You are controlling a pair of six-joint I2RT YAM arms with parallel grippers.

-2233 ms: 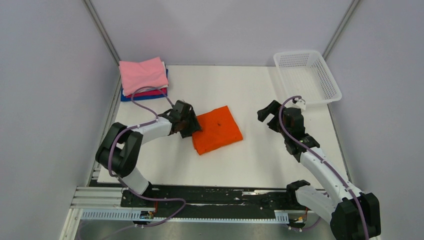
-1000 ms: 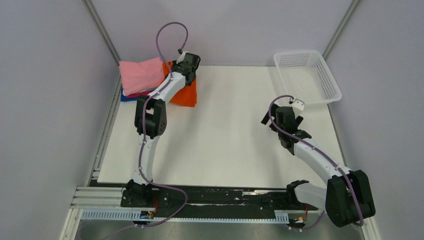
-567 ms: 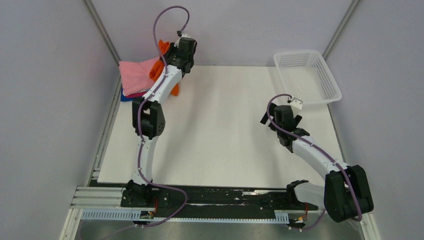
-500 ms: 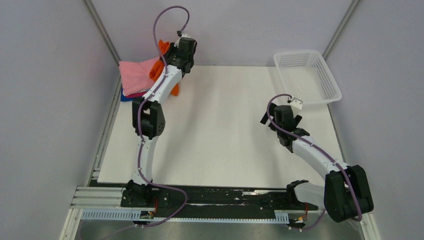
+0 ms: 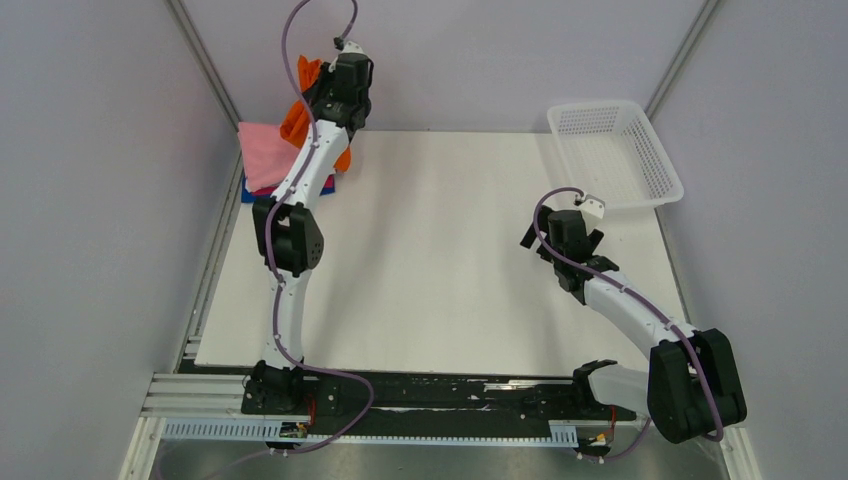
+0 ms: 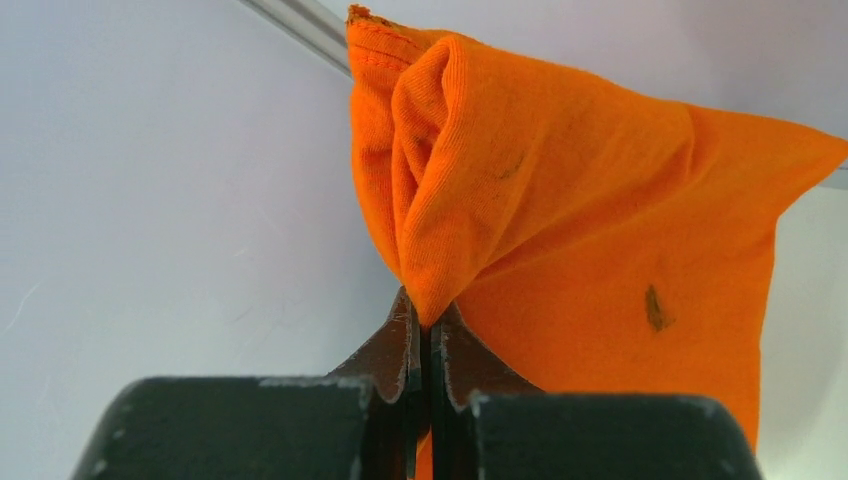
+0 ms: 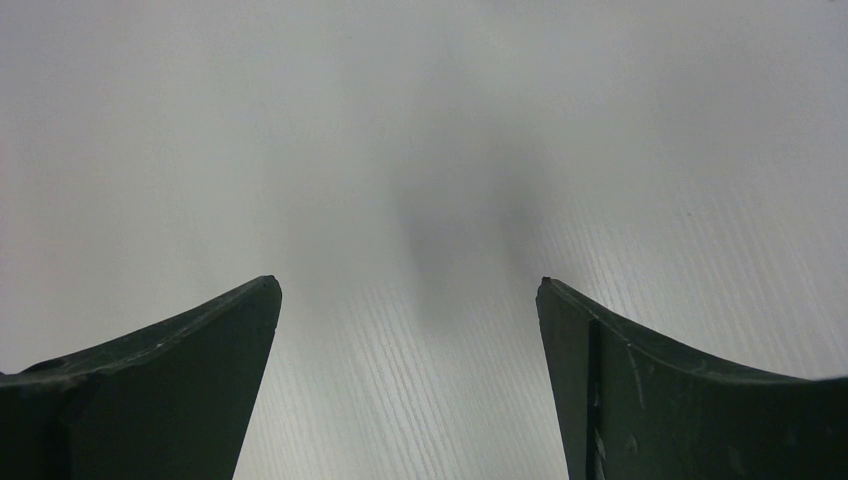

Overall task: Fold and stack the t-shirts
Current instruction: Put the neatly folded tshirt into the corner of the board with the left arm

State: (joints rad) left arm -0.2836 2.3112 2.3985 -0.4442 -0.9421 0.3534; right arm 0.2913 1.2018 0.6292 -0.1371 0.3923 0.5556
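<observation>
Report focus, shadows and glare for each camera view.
Top external: even, soft light, no glare, everything sharp. Left wrist: the bright orange cloth t-shirt is crisp, its weave visible, pinched in the left hand. Right wrist: a soft, blurred shadow lies on the white table ahead of the open right hand; the far tabletop looks hazy.

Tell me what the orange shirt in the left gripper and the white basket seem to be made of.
The orange shirt looks like soft matte knit cloth, perhaps cotton: fine ribbed weave, stitched hem, limp folds where the left gripper pinches it. The basket looks like stiff white moulded plastic: thin open mesh walls holding their shape; gloss unclear.
</observation>
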